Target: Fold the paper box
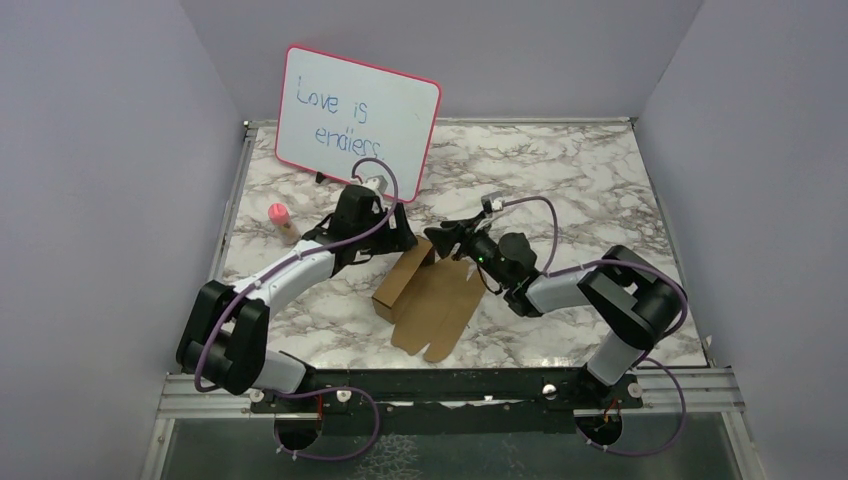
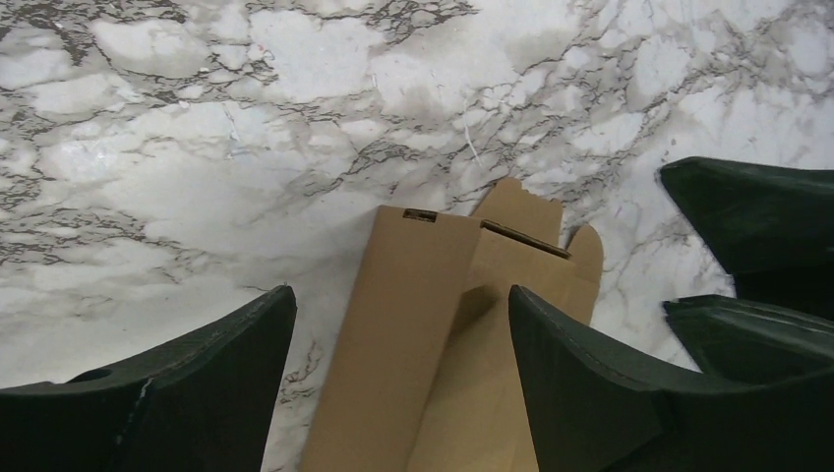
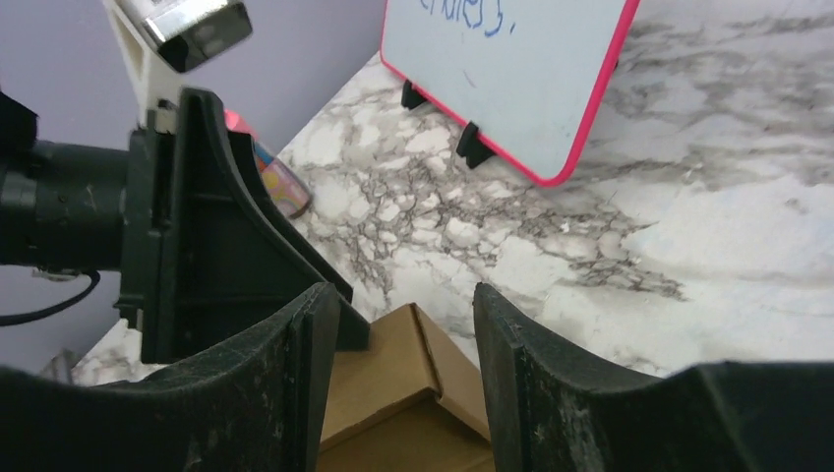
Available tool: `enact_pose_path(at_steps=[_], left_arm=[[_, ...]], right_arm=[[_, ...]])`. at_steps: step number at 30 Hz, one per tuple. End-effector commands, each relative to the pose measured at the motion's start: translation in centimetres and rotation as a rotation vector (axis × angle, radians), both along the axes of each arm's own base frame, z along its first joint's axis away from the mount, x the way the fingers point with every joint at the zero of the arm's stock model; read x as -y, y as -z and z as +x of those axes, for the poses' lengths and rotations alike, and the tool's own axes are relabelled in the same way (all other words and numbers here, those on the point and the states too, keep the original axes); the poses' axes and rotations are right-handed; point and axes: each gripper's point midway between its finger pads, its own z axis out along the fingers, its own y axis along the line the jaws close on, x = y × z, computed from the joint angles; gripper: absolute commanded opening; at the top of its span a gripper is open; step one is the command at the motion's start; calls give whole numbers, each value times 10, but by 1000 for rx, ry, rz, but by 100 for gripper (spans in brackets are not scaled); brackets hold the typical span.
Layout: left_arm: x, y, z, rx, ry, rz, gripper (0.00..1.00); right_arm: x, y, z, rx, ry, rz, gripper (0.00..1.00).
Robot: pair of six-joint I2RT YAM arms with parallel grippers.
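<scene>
Paper box position: the paper box [image 1: 432, 300] is lying mid-table on the marble table [image 1: 600, 180], nearer the arms than the pink-framed whiteboard [image 1: 357, 110]. It is only partly formed.

Box condition: one long wall [image 1: 400, 285] is standing up on the left side. The scalloped flaps [image 1: 445, 325] are lying flat toward the near right.

Left gripper: I am holding my left gripper [image 1: 403, 238] over the far left end with its fingers spread wide. In the wrist view they are straddling the raised cardboard [image 2: 413, 334] and clamping nothing.

Right gripper: I am keeping my right gripper [image 1: 440, 238] at the far end, facing the left one. Its fingers are partly apart, with the box corner [image 3: 393, 379] showing below the gap. I am seeing no pinch.

Handling, judged: the cardboard is looking light, thin and stiff only along its panels. It is likely bending at the score lines, sliding easily on the smooth marble and creasing under a hard squeeze.

Hold point, judged: I am favouring a panel edge close to a crease, with the other gripper pinning the base.

Risk, judged: an unpinned box is likely skating away.
</scene>
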Motion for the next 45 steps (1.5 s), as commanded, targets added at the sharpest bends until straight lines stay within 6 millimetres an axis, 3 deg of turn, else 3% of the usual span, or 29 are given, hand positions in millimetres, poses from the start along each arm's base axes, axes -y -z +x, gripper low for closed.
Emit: enact_pose_path(at_steps=[1, 14, 22, 27, 32, 38, 41, 45], left_arm=[[11, -28, 5, 59, 19, -115, 80], [16, -11, 2, 12, 36, -140, 79], [21, 4, -1, -19, 55, -155, 72], [17, 2, 0, -7, 50, -132, 70], [3, -15, 7, 46, 32, -44, 78], [-9, -29, 4, 75, 29, 38, 82], [-9, -34, -1, 91, 45, 97, 83], [-1, -38, -13, 125, 77, 235, 83]], right_arm=[[-13, 23, -7, -142, -65, 54, 56], [-11, 56, -13, -232, -136, 117, 37], [-5, 83, -19, -267, -135, 116, 24], [-6, 78, -19, -244, -149, 111, 20], [-12, 47, -17, -153, -183, 86, 29], [-4, 12, -12, -69, -145, 47, 45], [4, 4, -11, -44, -113, -6, 56], [28, 9, -7, -42, -8, -104, 67]])
